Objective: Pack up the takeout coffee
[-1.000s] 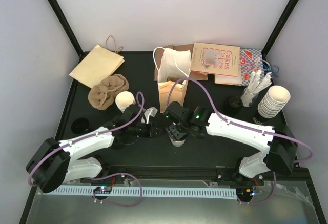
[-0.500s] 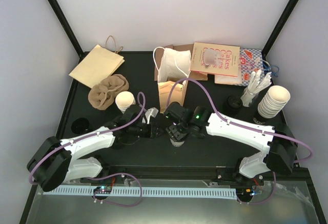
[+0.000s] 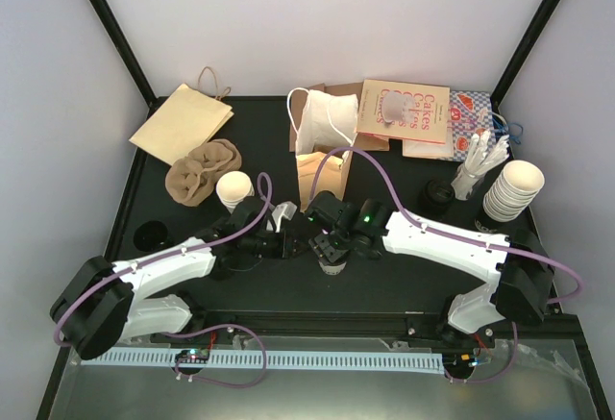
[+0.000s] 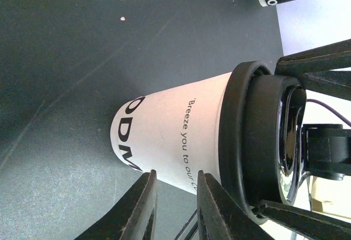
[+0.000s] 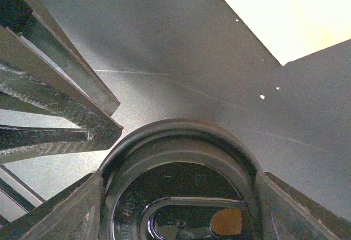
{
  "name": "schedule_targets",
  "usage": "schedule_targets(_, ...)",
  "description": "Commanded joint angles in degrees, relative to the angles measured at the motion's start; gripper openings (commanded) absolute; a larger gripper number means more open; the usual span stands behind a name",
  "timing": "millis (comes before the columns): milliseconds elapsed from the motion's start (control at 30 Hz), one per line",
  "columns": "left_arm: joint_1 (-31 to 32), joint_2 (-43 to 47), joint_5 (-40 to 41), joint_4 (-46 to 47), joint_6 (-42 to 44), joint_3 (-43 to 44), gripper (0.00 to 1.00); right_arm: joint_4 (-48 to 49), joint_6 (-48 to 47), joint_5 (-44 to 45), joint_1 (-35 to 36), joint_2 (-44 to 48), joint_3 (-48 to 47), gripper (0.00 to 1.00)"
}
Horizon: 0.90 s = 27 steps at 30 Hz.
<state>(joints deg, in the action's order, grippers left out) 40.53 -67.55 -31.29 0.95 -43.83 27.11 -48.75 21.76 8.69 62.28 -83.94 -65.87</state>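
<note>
From above, the cup (image 3: 332, 264) stands upright mid-table, mostly hidden under the right gripper (image 3: 332, 252), with the left gripper (image 3: 294, 243) just beside it on its left. In the left wrist view, the narrow, empty fingers (image 4: 143, 207) point at the cup's wall below the lid (image 4: 258, 141). In the right wrist view, wide jaws clasp the lid's rim on either side, and the cup body is unseen.

White printed paper cup (image 4: 170, 135); black lid (image 4: 249, 146) on; upright on dark table (image 4: 66, 59).
</note>
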Motion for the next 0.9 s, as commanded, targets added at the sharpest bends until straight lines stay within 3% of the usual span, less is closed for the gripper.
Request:
schedule_targets(0,0.2,1.7,-0.2,2.5,-1.5,0.1,0.21,0.5,-0.3,-1.3,0.3,-1.0,1.9,0.75)
schedule_targets(300,-0.2,3.2,-0.6,6.7,-4.9,-1.4,0.23,1.4,-0.9,-4.3,0.3,0.4,7.7,0.74)
schedule_targets(867,-0.2,-5.5,-5.4,10.0,-5.9,3.0,0.29,2.3,-1.7,-4.9,0.2,1.5,8.4,0.75)
